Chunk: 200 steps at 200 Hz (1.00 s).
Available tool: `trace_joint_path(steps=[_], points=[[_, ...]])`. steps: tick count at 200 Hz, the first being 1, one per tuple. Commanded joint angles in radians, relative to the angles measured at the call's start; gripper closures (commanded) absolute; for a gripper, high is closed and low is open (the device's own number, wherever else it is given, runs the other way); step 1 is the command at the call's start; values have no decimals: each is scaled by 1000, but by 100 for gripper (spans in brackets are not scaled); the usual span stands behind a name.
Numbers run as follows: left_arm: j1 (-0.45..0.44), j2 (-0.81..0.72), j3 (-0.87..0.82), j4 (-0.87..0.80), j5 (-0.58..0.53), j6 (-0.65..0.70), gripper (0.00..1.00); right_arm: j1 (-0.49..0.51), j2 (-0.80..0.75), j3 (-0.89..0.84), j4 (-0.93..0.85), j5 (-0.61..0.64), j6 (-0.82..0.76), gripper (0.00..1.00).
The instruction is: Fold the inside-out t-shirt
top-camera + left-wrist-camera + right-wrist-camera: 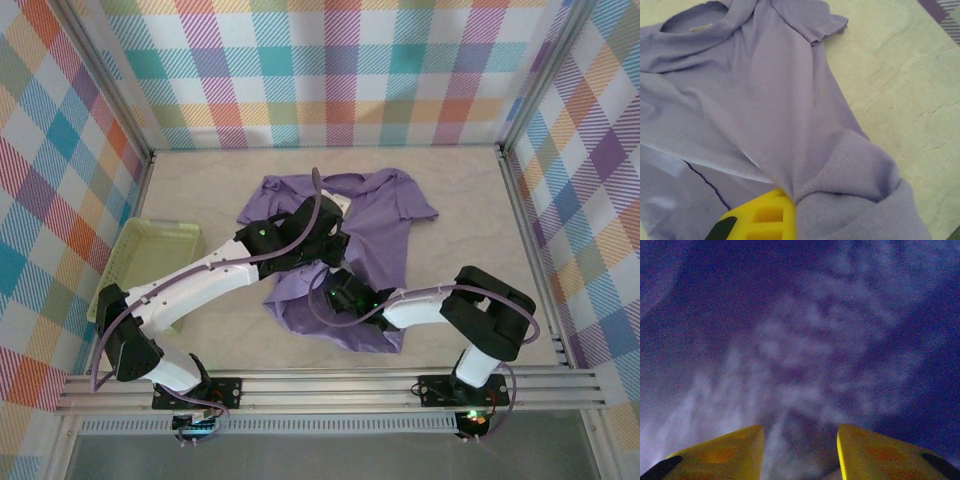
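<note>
We can read no text, number, brand or sign in these views. The t-shirt point(765, 100) has a small pale neck label point(701, 28) at its collar, seen from the left wrist. It is too small and blurred for us to make out any lettering on it.

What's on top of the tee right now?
The left pincer pinches a fold of the t-shirt; the right pincer, open, sits close against the cloth. The left arm and right arm cover parts of it in the top view.
</note>
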Motion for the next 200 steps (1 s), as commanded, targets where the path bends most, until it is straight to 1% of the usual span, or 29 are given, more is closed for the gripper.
trace_joint_path(steps=[1,13,41,67,82,111,128,140,151,174,200], points=[[-5,-10,79,-89,5,8,100,-74,28,47,72,37,-35,52],[-8,-12,102,-109,-6,9,100,-109,48,76,76,17,-43,49],[-9,-20,153,-150,-13,3,100,-168,96,142,64,-27,-9,43],[-11,-28,206,-169,15,-20,98,-203,160,230,13,-51,32,34],[-11,-15,254,-195,32,-36,96,-214,204,290,-41,-43,59,31],[-16,23,358,-261,27,-59,96,-262,274,382,-149,-42,171,24],[-22,31,396,-272,31,-67,96,-286,312,448,-237,-40,222,18],[-27,32,417,-272,31,-75,97,-298,343,500,-288,-46,240,11],[-31,30,430,-267,37,-79,97,-304,371,543,-331,-49,254,8],[-40,26,460,-259,55,-88,97,-313,440,659,-454,-33,282,5],[-54,19,478,-249,66,-98,97,-326,509,779,-569,-23,309,4]])
